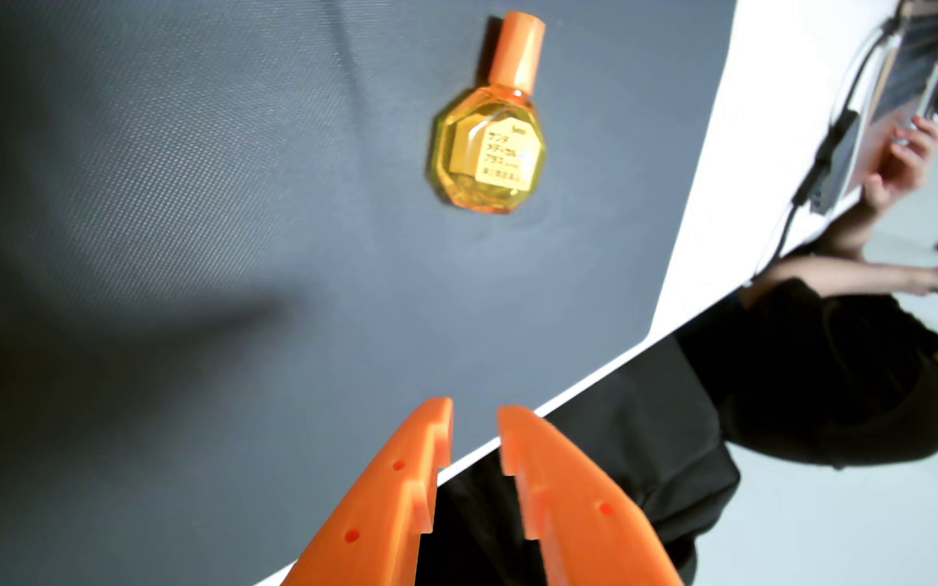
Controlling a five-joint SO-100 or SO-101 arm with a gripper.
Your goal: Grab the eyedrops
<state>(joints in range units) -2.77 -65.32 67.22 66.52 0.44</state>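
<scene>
In the wrist view the eyedrops [489, 152] are a small faceted yellow bottle with an orange cap and a pale label. The bottle lies flat on a dark grey mat [201, 225], cap pointing to the top of the picture. My orange gripper [475, 414] enters from the bottom edge, well below the bottle and apart from it. Its two fingers stand a little apart with nothing between them, tips over the mat's edge.
The mat lies on a white table [749, 169] whose edge runs diagonally at the right. Beyond that edge is a person in black [827, 383] with hands raised near cables and a dark box [836, 163].
</scene>
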